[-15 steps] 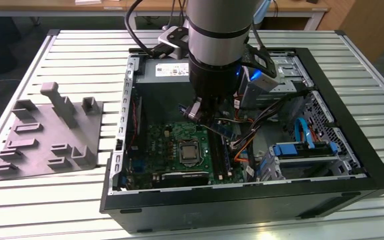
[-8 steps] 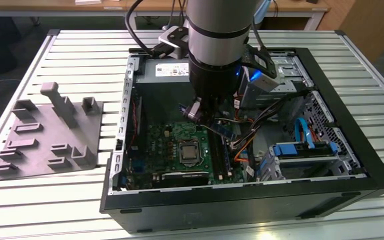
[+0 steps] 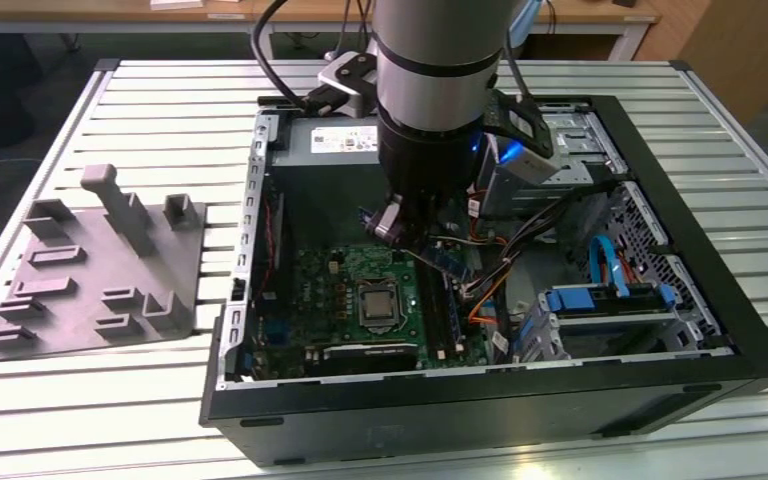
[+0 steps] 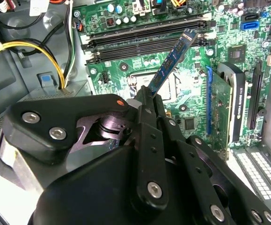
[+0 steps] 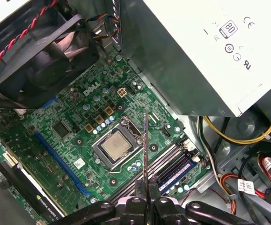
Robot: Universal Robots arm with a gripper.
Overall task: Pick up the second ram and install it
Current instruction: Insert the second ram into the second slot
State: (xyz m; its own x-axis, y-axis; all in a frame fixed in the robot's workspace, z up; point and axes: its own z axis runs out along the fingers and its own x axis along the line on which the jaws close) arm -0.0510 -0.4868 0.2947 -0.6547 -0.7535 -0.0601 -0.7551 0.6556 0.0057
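— So, where is the second ram (image 4: pixel 172 58)?
— Inside the open computer case (image 3: pixel 491 400). The gripper (image 4: pixel 148 96) has its fingers closed on the middle part of the stick, which is held tilted above the green motherboard (image 3: pixel 344 290), near the processor (image 5: pixel 115 145).
— Is it in a slot?
— Not seated. In the second wrist view 1 end of it points toward the long black memory slots (image 4: pixel 144 40). Whether it touches them cannot be told. In the first wrist view the stick appears edge-on, a thin line pinched between the fingertips (image 5: pixel 139 187).
— And outside the case?
— In the exterior view, a grey holder tray (image 3: pixel 91 270) with upright posts sits on the slatted table (image 3: pixel 117 100). It is at the exterior view's left, beside the case and well apart from the arm.
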